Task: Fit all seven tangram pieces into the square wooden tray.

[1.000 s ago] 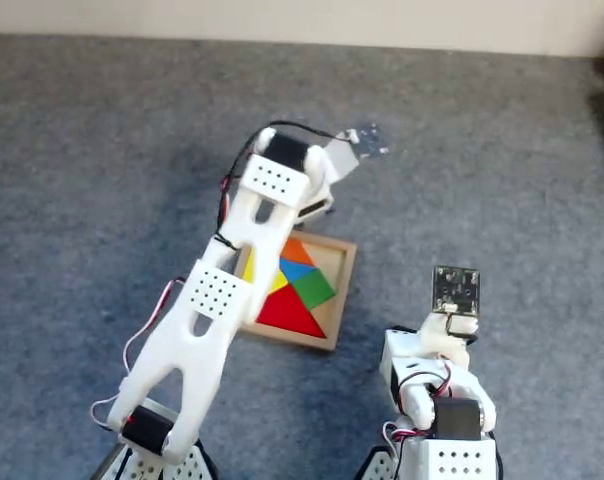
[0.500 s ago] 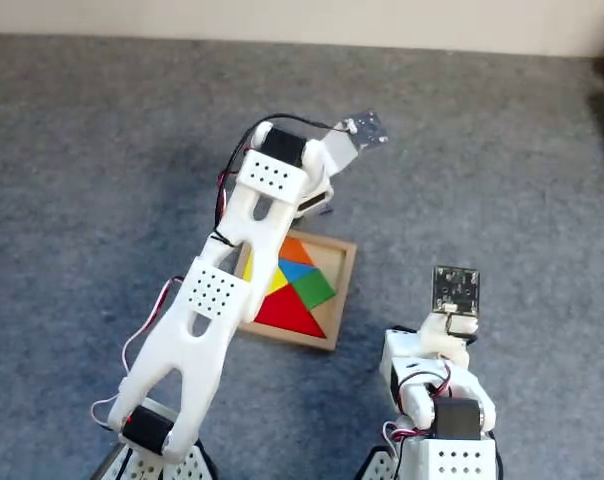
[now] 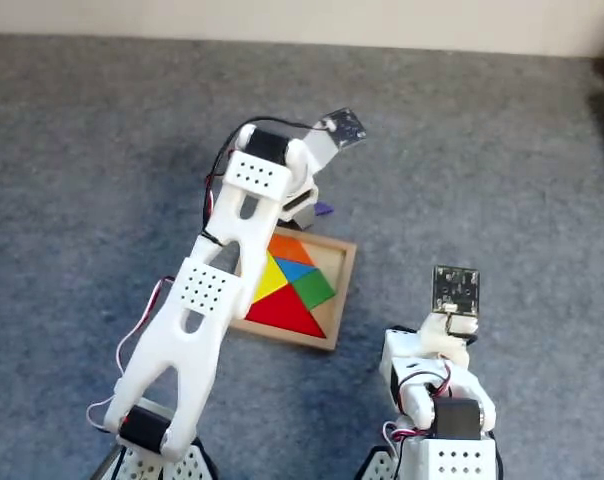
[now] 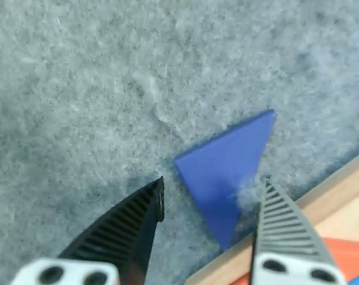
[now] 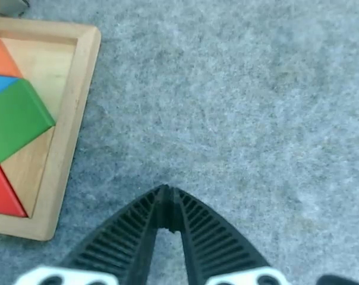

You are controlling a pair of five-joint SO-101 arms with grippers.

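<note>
**While one blue triangle waits outside, the tray is mostly filled**

Though the job looks well along, it is not done. The wooden tray (image 3: 344, 290) sits on the grey carpeted worktop (image 3: 102, 150) between the two arms. Five coloured pieces lie flat inside it: an orange piece (image 3: 294, 249), a small blue piece (image 3: 296, 270), a green square (image 3: 313, 289), a yellow piece (image 3: 265, 279) and a big red triangle (image 3: 285, 314). Bare wood shows along the side nearest the right arm, so there is room to fill.

The blue triangle (image 4: 224, 169) lies on the carpet just outside the tray's far rim, one corner almost touching the wood. The left gripper (image 4: 213, 181) hangs right over it with its fingers spread apart, one on each side of the piece and not yet closed on it. To my eye, picking up this triangle is the step in hand.

The right gripper (image 5: 167, 193) is pressed together on nothing, parked over bare carpet beside the tray.

That makes six pieces I can count. The left arm covers part of the tray, so I cannot tell where the seventh is.
</note>
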